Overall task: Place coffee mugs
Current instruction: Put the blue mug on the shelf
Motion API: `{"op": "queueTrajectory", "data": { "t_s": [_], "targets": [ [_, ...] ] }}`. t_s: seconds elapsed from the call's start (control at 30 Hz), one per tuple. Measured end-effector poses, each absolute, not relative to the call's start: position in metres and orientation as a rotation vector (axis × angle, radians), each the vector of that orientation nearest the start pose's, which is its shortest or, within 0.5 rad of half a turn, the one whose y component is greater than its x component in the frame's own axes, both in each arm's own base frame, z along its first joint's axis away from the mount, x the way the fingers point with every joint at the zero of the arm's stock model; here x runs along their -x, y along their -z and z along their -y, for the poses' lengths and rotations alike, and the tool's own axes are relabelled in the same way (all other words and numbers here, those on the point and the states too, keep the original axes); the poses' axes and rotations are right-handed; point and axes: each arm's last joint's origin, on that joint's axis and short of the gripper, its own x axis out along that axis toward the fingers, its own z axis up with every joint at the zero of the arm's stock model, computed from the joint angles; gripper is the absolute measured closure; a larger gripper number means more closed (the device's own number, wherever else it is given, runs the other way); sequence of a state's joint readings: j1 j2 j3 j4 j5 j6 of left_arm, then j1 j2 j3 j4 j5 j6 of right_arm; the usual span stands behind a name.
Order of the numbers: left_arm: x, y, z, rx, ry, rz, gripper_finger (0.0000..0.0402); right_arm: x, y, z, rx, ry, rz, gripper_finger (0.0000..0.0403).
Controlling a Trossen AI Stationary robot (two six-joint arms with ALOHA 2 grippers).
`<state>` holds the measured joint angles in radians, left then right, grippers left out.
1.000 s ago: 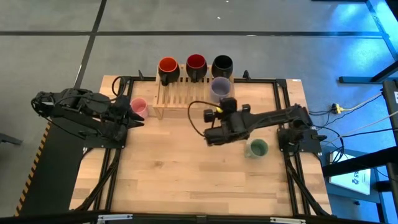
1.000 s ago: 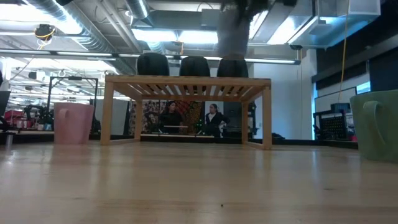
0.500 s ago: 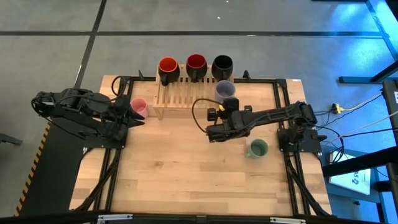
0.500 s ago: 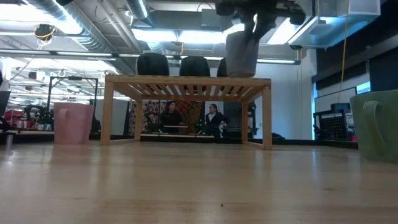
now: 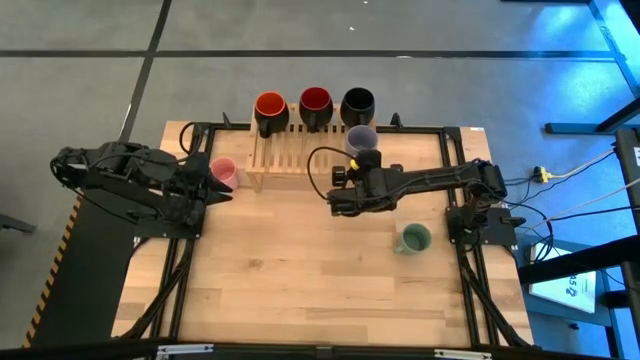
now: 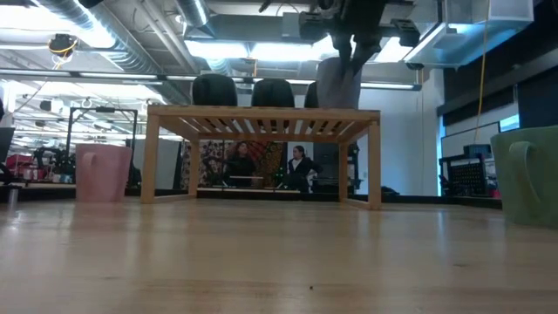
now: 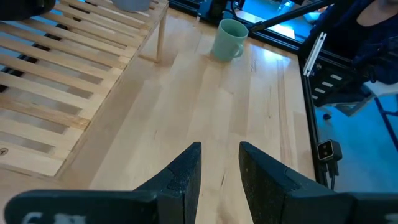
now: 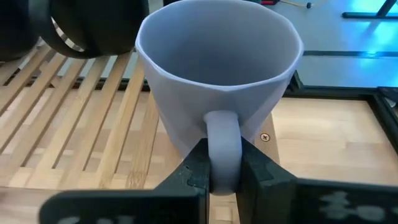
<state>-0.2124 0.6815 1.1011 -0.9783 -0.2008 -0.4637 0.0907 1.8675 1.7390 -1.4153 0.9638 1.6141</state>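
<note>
Six mugs counted from above: orange mug [image 5: 270, 104], dark red mug [image 5: 315, 100] and black mug [image 5: 357, 101] in a row along the far edge of the wooden slatted rack [image 5: 285, 157]; lavender mug [image 5: 359, 141] at the rack's right end, just before the black one; pink mug [image 5: 222, 171] on the table [image 5: 290, 270] beside the rack's left end; green mug [image 5: 414, 238] alone on the table, well apart. Right gripper [image 5: 352, 176] holding the lavender mug; left gripper [image 5: 213, 181] waiting by the pink mug.

Level with the table: lavender mug [image 6: 339, 84] hanging over the rack's [image 6: 261, 118] right part — touching the slats or not, cannot tell. Pink mug [image 6: 103, 173] at left, green mug [image 6: 527, 174] at right. Two people seated far behind.

Left wrist: fingers [image 7: 185, 173] parted, holding nothing; green mug [image 7: 228, 38] ahead.

Right wrist: fingers [image 8: 198, 163] clamped on the handle of the lavender mug [image 8: 217, 68] — black mug [image 8: 87, 28] close behind, slats below.
</note>
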Motion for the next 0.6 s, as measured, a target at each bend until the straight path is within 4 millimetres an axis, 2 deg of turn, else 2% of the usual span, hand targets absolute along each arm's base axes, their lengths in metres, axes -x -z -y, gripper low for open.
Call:
{"op": "queueTrajectory", "data": {
  "t_s": [0.27,0.6],
  "targets": [
    [-0.0948,-0.3735,0.0146,0.337,-0.115,-0.537,0.0299,-0.3510,-0.2997,-0.0082,-0.507,1.434,-0.442,0.0379],
    [-0.0949,-0.3735,0.0145,0.337,-0.115,-0.537,0.0299,-0.3527,-0.2993,-0.0063,-0.518,1.422,-0.463,0.0298]
  ]
}}
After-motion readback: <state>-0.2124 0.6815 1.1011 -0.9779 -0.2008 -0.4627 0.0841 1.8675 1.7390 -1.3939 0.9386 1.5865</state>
